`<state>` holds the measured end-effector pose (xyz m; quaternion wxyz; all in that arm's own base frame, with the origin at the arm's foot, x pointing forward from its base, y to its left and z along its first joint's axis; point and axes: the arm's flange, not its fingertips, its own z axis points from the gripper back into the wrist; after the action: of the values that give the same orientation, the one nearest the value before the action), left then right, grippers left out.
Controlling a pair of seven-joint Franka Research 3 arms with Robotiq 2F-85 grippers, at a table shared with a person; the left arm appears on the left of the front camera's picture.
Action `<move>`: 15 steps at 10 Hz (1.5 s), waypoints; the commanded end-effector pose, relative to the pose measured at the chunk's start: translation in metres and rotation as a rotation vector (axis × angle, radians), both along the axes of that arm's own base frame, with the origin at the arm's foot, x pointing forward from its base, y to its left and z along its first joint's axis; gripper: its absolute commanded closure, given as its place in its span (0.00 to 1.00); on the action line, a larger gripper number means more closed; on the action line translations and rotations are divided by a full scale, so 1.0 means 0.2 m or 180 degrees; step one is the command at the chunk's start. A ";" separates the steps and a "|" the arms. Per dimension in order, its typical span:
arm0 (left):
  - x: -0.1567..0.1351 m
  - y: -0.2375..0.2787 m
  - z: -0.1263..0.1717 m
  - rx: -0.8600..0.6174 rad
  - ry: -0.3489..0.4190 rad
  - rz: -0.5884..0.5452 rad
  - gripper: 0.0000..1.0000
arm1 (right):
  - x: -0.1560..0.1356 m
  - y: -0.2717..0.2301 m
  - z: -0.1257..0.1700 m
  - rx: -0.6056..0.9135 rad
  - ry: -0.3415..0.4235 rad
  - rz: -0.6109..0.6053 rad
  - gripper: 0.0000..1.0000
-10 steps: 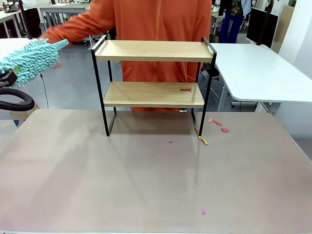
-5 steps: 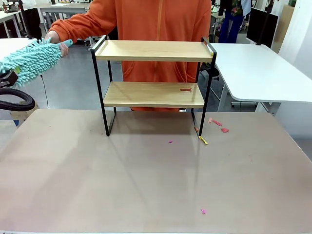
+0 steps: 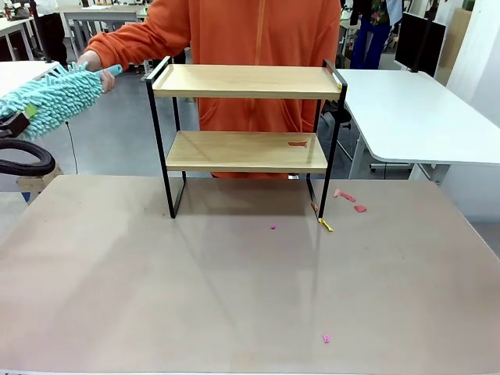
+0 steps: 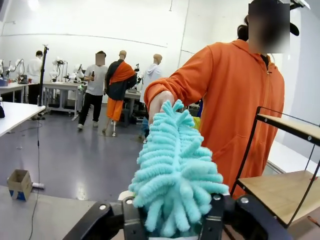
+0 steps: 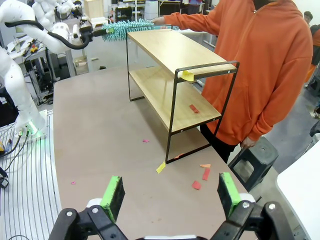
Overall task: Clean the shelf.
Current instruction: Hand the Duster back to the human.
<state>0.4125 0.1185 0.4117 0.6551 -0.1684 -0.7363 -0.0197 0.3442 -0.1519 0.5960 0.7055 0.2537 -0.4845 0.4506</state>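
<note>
The shelf (image 3: 246,82) stands at the far middle of the brown table, two wooden boards in a black frame; I also see the shelf (image 5: 175,50) in the right wrist view and the shelf (image 4: 285,190) in the left wrist view. A red scrap (image 3: 297,143) lies on its lower board. At the far left my left gripper (image 3: 12,125) is open around the fluffy end of a turquoise duster (image 3: 51,98), whose fluff is loose between the fingers (image 4: 131,217). The person's hand (image 3: 92,62) holds the duster's handle end. My right gripper (image 5: 170,197) hangs open over the table with nothing in it.
Small paper scraps lie on the table: red ones (image 3: 348,197) and a yellow one (image 3: 325,225) by the shelf's right legs, a pink one (image 3: 326,338) near the front. A white table (image 3: 414,109) stands at the right. A black stool (image 5: 252,155) is beside the person.
The person's hand has come up to the duster's handle end and closed on it. The duster has moved a little to the right; the shelf and scraps have stayed put.
</note>
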 end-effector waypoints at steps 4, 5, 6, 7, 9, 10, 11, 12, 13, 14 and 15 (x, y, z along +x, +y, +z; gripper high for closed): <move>-0.19 0.16 0.56 -0.0692 0.0167 -0.0144 0.00 | 0.00 0.00 0.01 -0.0013 -0.0022 0.0015 0.00; -0.25 0.25 0.71 -0.0846 0.0001 -0.0160 0.00 | 0.00 0.00 0.01 -0.0013 -0.0022 0.0015 0.00; -0.31 0.35 0.82 -0.1085 -0.0053 -0.0163 0.00 | 0.00 0.00 0.01 -0.0013 -0.0022 0.0015 0.00; -0.36 0.46 0.91 -0.1321 -0.0111 -0.0134 0.00 | 0.00 0.00 0.01 -0.0013 -0.0022 0.0015 0.00; -0.44 0.67 0.99 -0.1629 -0.0253 -0.0030 0.00 | 0.00 0.00 0.01 -0.0013 -0.0022 0.0015 0.00; -0.44 0.71 0.99 -0.1701 -0.0248 -0.0039 0.00 | 0.00 0.00 0.01 -0.0013 -0.0022 0.0015 0.00; -0.43 0.72 0.97 -0.1658 -0.0255 -0.0047 0.00 | 0.00 0.00 0.01 -0.0013 -0.0022 0.0015 0.00; -0.37 0.73 0.93 -0.1524 -0.0108 -0.0014 0.00 | 0.00 0.00 0.01 -0.0013 -0.0022 0.0015 0.00; -0.48 0.73 0.99 -0.1675 -0.0278 0.0042 0.00 | 0.00 0.00 0.01 -0.0013 -0.0022 0.0015 0.00; -0.48 0.73 0.99 -0.1675 -0.0278 0.0042 0.00 | 0.00 0.00 0.01 -0.0013 -0.0022 0.0015 0.00; -0.48 0.73 0.99 -0.1675 -0.0278 0.0042 0.00 | 0.00 0.00 0.01 -0.0013 -0.0022 0.0015 0.00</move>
<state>0.3223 0.2654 0.6049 0.5616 -0.3273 -0.7411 0.1679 0.3442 -0.1521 0.5959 0.7057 0.2538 -0.4844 0.4506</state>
